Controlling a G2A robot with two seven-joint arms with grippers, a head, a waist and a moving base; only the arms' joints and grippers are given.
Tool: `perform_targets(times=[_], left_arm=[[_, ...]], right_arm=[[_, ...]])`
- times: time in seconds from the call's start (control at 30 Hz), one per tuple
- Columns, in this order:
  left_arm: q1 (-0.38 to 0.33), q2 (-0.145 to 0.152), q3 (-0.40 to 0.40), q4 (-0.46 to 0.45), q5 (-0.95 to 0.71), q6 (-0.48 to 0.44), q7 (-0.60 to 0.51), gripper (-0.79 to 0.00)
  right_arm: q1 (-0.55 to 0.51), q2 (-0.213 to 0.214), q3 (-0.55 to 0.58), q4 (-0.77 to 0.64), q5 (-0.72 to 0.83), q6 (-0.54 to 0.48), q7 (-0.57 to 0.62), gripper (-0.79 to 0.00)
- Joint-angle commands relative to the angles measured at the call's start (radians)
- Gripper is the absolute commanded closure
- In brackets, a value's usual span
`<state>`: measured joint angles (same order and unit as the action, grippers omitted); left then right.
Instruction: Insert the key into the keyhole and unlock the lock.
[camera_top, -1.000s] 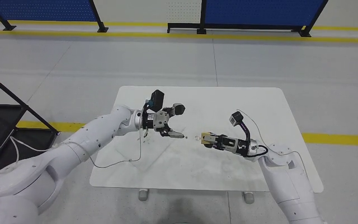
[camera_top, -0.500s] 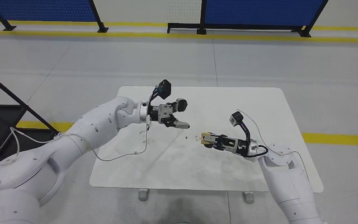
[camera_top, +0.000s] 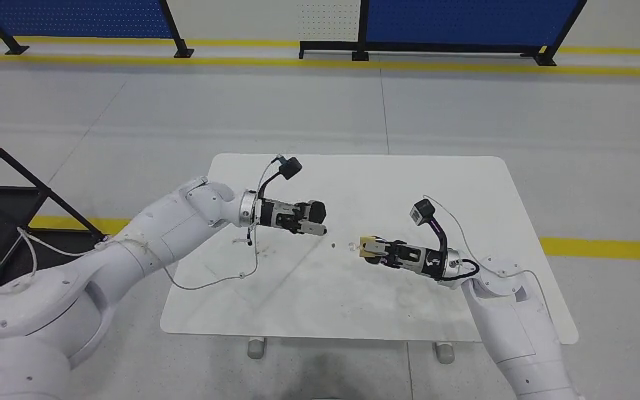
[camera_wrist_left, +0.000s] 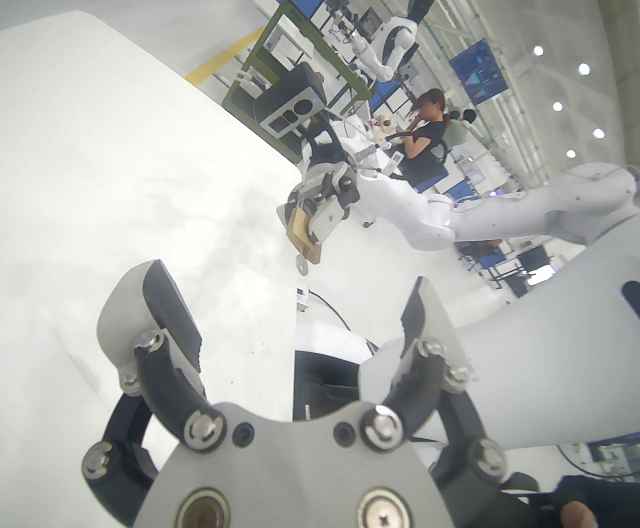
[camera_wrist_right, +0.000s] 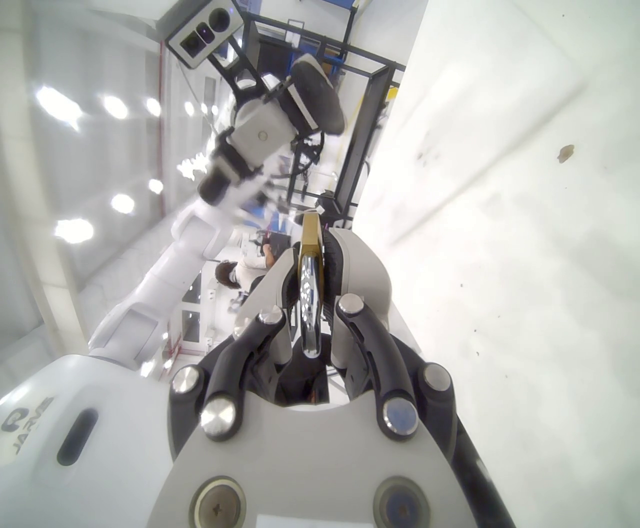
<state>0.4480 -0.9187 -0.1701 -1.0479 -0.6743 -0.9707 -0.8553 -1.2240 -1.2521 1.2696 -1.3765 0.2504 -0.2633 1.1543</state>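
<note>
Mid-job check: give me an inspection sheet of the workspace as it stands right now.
Surface: white table, scuffed and stained near the middle.
Job's things: brass padlock clamped in the right gripper; silver key appears seated in its keyhole, head sticking out toward the left gripper.
Clutter: a small brown speck on the table; nothing else seen.
Grippers: left gripper open and empty, facing the padlock across a gap; right gripper shut on the padlock.
Cables: thin cable hanging from the left arm over the table; cable loop at the right wrist.
Surroundings: blue partitions, yellow floor lines, black rack beside the table.
</note>
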Motion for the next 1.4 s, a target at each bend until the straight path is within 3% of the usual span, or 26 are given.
perform_targets(times=[0.0,0.27,0.73,1.17,1.37], left_arm=[[0.016,-0.001,0.000,-0.010,-0.065,0.031,-0.025,-0.785],[0.102,-0.006,-0.006,-0.012,-0.184,0.071,-0.065,-0.785],[0.236,-0.035,-0.041,0.003,-0.217,-0.038,0.043,-0.785],[0.253,-0.043,-0.062,0.007,-0.228,-0.037,0.052,-0.785],[0.265,-0.036,-0.117,-0.045,-0.148,-0.002,0.072,-0.785]], right_arm=[[0.000,0.000,0.000,0.000,0.000,0.000,0.000,0.000],[0.000,0.000,0.000,0.000,0.000,0.000,0.000,0.000],[0.000,0.000,0.000,0.000,0.000,0.000,0.000,0.000],[0.000,0.000,0.000,0.000,0.000,0.000,0.000,0.000],[0.000,0.000,0.000,0.000,0.000,0.000,0.000,0.000]])
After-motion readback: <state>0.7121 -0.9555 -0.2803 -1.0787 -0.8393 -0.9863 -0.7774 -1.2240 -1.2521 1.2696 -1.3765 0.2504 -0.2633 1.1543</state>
